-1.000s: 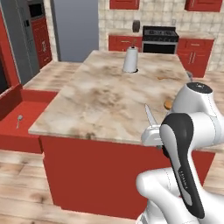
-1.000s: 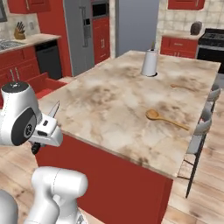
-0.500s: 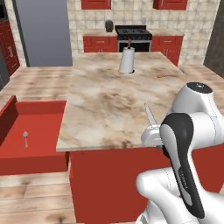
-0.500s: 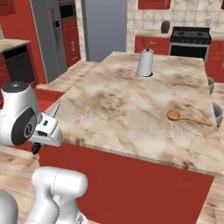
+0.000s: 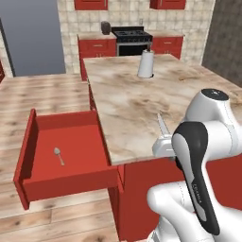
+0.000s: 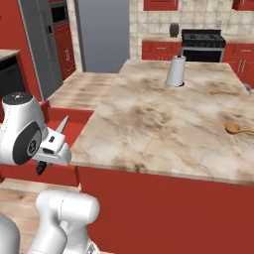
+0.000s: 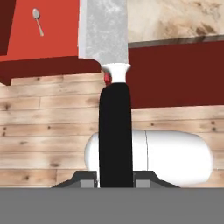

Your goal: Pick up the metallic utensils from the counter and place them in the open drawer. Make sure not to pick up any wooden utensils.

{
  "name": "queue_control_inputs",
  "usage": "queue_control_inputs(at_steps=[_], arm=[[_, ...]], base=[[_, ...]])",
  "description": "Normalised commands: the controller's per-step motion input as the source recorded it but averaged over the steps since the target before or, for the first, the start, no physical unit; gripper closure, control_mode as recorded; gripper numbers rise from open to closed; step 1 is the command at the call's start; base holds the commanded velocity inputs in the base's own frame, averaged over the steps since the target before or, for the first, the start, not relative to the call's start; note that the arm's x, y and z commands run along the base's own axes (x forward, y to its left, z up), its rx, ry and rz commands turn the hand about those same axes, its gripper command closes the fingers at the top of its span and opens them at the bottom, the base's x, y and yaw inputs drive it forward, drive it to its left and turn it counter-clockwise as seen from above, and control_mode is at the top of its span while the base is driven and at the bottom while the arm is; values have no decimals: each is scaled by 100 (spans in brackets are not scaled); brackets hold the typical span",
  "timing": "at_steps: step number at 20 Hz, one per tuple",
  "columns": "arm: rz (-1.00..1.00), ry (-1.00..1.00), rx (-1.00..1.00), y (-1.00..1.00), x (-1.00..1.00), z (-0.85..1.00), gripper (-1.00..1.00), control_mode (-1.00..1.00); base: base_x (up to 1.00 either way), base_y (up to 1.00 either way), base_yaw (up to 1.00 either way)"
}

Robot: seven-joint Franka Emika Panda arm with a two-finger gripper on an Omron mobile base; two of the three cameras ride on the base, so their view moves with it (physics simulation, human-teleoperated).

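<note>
Across the middle of both base views the counter [image 5: 137, 108] [image 6: 163, 124] is spread, a beige-brown marbled top over red cabinets, w/ wood-plank floor around it. At the counter's left side in left base view the open drawer [image 5: 33, 142] is pulled out, wide & shallow, red inside; in hand view its red floor [image 7: 57, 30] is seen at upper left, and in right base view a red corner [image 6: 74, 121] shows behind the arm. On the drawer floor the metal spoon [image 5: 58, 155] [image 7: 37, 19] is laid, small, silver-grey, bowl toward the back, apart from the walls. Toward the counter's far end a white paper-towel roll [image 5: 146, 64] [image 6: 175, 71] is stood upright. Near the counter's right edge in right base view the wooden spoon [image 6: 239, 129] is laid flat, handle running off-frame. Beyond, a black stove [image 5: 131, 38] [image 6: 201, 42] is set among red cabinets, w/ a grey fridge [image 5: 30, 38] [image 6: 101, 34] further left. The gripper [image 7: 114, 180] is closed on the knife [image 7: 114, 127] [image 5: 163, 126] [image 6: 61, 125]: black handle clamped btwn the dark finger tips, silver blade pointing away from the hand. In the base views the blade is seen sticking up at a slant from the hand, off the counter, beside its front edge, not over the drawer floor as far as can be told. Knife is held clear of the floor.
</note>
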Motion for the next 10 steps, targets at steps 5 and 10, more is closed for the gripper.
queue_control_inputs(at_steps=[5, 10], arm=[[0, 0, 0, 0, 0, 0, 100, 100], [0, 0, 0, 0, 0, 0, 100, 100]], base=[[21, 100, -12], [37, 77, -2]])
